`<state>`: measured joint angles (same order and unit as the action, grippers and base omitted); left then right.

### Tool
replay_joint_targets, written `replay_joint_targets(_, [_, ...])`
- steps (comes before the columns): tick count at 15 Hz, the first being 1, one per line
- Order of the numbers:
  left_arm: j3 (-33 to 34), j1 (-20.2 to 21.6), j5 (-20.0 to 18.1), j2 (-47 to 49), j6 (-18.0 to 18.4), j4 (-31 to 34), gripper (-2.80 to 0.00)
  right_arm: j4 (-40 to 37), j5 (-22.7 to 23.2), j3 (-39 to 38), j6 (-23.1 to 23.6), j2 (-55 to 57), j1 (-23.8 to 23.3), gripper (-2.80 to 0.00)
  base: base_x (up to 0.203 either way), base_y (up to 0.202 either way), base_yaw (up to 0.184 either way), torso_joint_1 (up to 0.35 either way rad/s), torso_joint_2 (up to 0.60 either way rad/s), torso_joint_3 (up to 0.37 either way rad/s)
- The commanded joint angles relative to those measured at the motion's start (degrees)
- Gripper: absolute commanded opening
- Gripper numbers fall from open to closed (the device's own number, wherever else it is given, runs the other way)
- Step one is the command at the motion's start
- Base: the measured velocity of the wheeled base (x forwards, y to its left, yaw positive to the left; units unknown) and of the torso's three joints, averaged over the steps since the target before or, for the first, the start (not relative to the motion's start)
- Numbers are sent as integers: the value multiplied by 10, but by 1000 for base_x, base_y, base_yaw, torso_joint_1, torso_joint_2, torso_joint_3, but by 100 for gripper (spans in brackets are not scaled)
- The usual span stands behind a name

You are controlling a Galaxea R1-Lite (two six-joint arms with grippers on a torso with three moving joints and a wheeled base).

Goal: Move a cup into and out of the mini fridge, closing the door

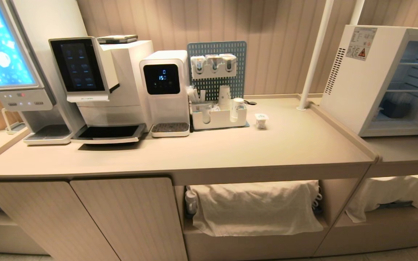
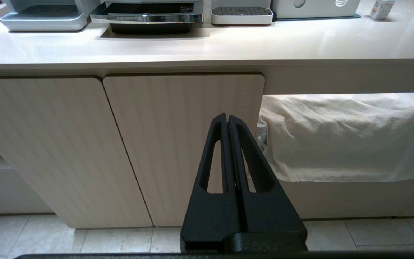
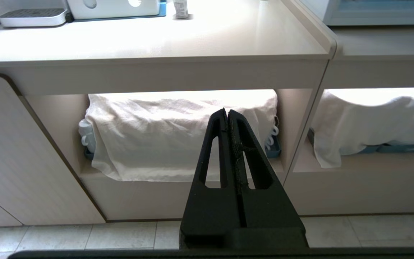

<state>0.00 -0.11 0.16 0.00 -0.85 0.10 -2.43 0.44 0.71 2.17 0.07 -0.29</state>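
Pincers, left [image 2: 227, 120] and right [image 3: 227, 114], hang closed and empty below the tabletop [image 1: 230, 152]. Up beyond them the cup [image 1: 261, 121] stands upright, nearer the right arm; farther right, the fridge [image 1: 383, 78] gapes.

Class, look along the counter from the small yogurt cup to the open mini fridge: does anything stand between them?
A white pole rises from the counter between the cup and the mini fridge, slightly behind the direct line. The counter's raised edge also runs before the fridge's lower shelf. Otherwise nothing visible blocks the way.
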Motion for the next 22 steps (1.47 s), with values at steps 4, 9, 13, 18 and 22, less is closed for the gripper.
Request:
replay_joint_targets(4, [1, 0, 0, 1, 0, 0, -280, 0, -1, 1, 0, 1, 0, -280, 0, 0, 0, 0, 0, 0])
replay_joint_targets(9, [1, 0, 0, 1, 0, 0, -280, 0, -1, 1, 0, 1, 0, -280, 0, 0, 0, 0, 0, 0])
replay_joint_targets(13, [1, 0, 0, 1, 0, 0, -280, -1, -1, 1, 0, 1, 0, -280, 0, 0, 0, 0, 0, 0])
replay_joint_targets(18, [1, 0, 0, 1, 0, 0, -280, -1, -1, 1, 0, 1, 0, -280, 38, 0, 0, 0, -2, 1])
replay_joint_targets(22, [1, 0, 0, 1, 0, 0, -280, -1, -1, 1, 0, 1, 0, -280, 193, -1, 0, 5, 5, 0])
